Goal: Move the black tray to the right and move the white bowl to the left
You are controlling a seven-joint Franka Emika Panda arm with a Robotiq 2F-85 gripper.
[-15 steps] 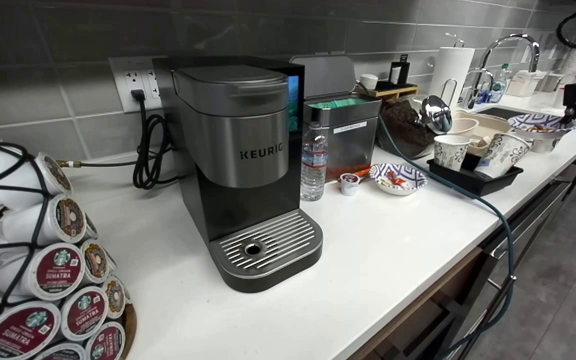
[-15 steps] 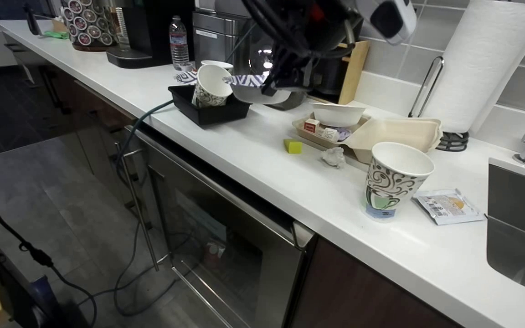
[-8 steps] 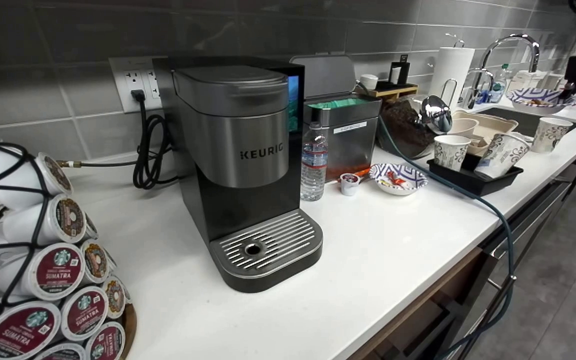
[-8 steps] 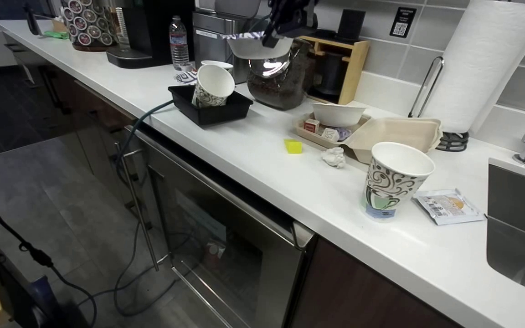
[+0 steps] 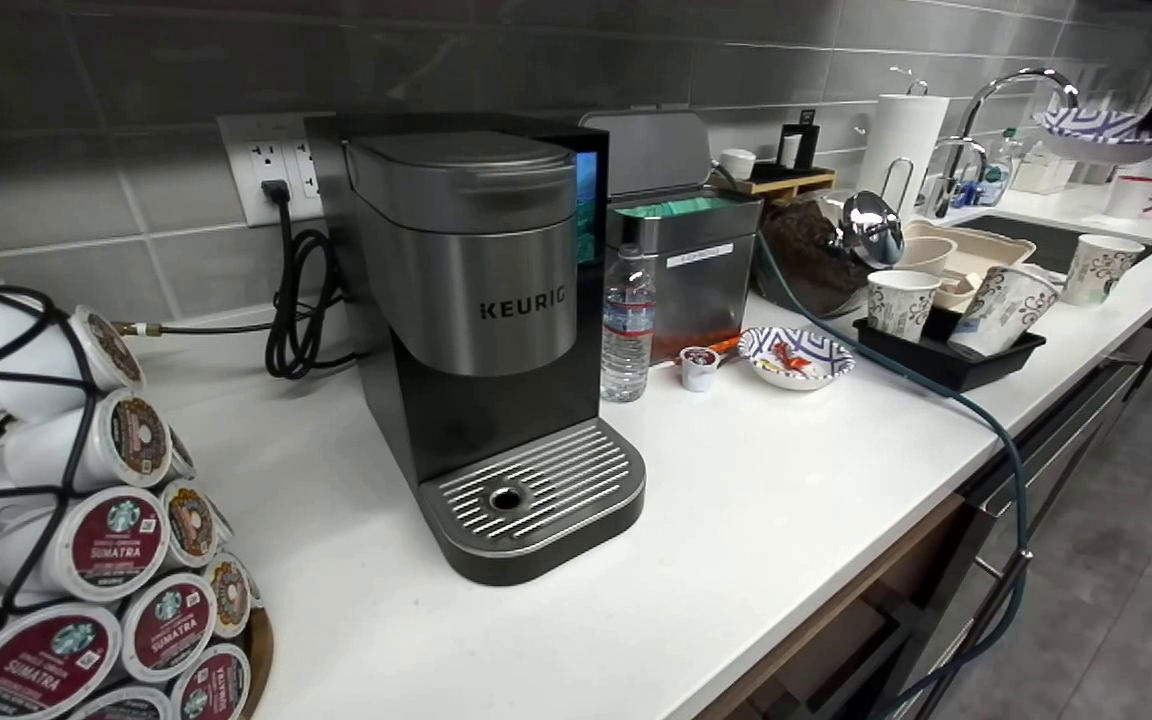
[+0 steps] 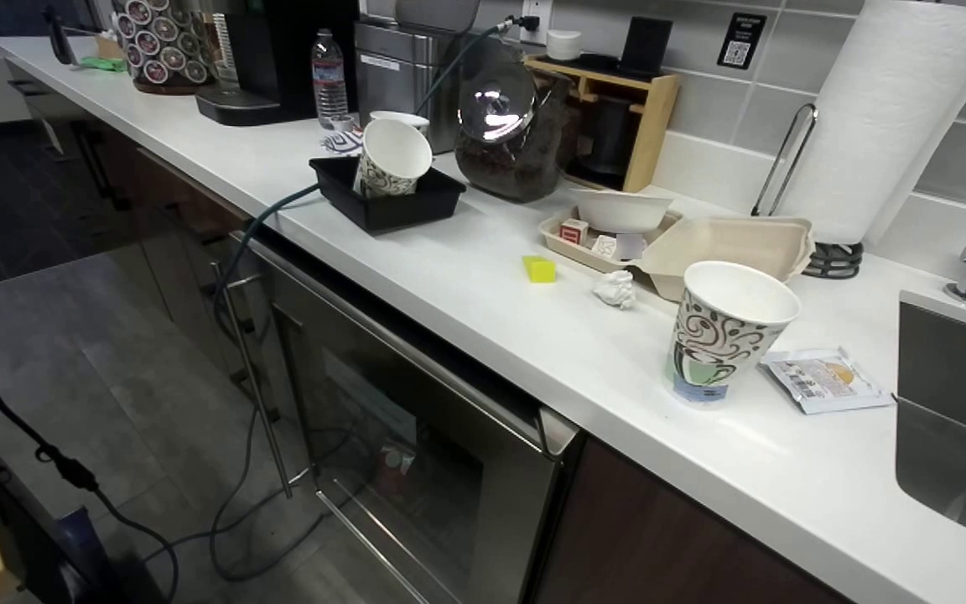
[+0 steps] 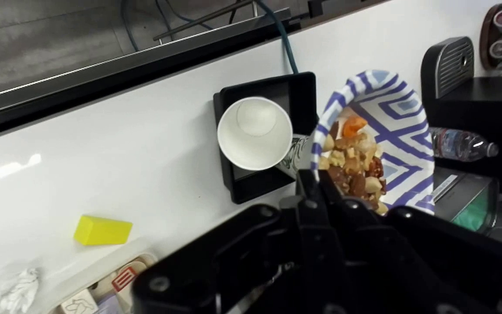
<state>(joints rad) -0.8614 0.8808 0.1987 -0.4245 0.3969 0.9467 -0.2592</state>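
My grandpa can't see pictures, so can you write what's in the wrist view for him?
A black gripper holds a blue-patterned white bowl with nuts in it. On the counter are a yellow block and a black tray with paper cups in it.

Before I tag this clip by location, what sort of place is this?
Likely an office break room or similar kitchenette, though I can't be certain: there's a black-and-grey Keurig coffee maker, many white coffee pods with round printed lids, and a rectangular grey sink.
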